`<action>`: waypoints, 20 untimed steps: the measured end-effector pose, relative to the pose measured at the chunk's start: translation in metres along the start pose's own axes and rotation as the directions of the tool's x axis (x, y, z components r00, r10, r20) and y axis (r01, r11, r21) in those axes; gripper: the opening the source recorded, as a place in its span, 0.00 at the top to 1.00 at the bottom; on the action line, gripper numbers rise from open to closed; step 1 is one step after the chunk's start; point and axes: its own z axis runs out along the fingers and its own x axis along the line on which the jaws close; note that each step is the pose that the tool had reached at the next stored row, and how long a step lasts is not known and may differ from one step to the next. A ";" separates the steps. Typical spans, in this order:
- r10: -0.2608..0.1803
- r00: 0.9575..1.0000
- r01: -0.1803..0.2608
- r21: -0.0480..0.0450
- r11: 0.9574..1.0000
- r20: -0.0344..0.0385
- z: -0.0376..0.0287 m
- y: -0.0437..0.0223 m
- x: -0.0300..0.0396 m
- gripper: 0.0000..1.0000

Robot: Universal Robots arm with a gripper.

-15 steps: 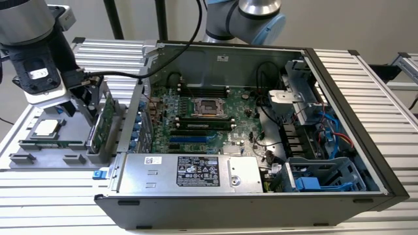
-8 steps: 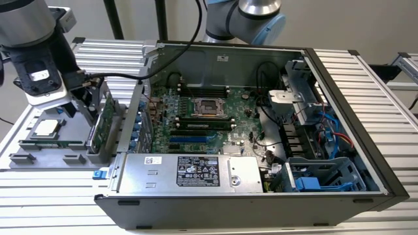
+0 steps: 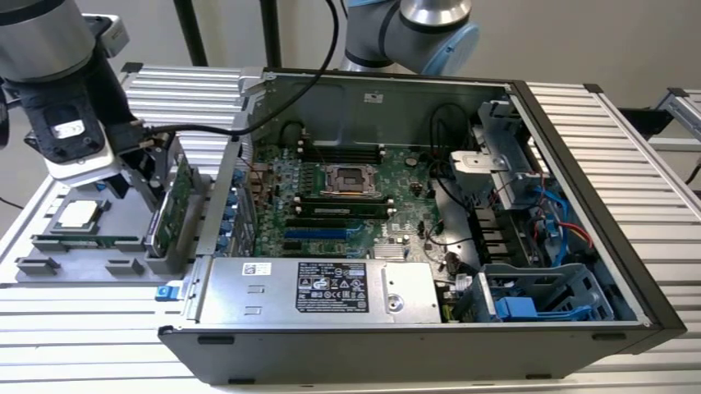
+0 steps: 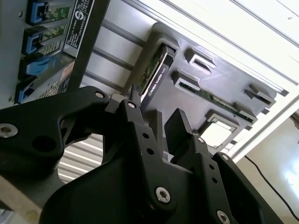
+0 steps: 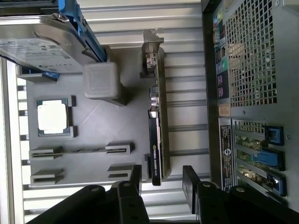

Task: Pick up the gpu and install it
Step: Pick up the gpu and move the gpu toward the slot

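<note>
The gpu (image 3: 170,209) stands on edge in a slot of the grey parts tray (image 3: 66,267), at the exterior view's left, beside the open computer case (image 3: 438,328). In both wrist views it appears edge-on: a thin green board with a black shroud (image 5: 156,121) (image 4: 156,70). My gripper (image 3: 153,176) hangs just above its upper end. It is open (image 5: 163,182) (image 4: 156,123), with one black finger (image 5: 136,179) on each side of the card's end and a small gap to the board on both sides. Nothing is held.
The tray (image 5: 93,126) also carries a processor (image 5: 52,116), a narrow memory stick (image 5: 79,150) and a silver hard drive with blue rails (image 5: 42,42). The case's perforated rear wall (image 5: 252,70) stands close beside the gpu. Inside the case lie the motherboard (image 3: 340,197) and the power supply (image 3: 318,287).
</note>
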 end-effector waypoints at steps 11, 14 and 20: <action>0.000 1.000 0.000 0.000 1.000 0.000 0.0035 -0.0002 0.0001 0.00; 0.000 1.000 0.000 0.000 1.000 0.000 0.0044 -0.0003 0.0001 0.00; 0.000 1.000 0.000 0.001 1.000 0.000 0.0062 -0.0004 0.0002 0.00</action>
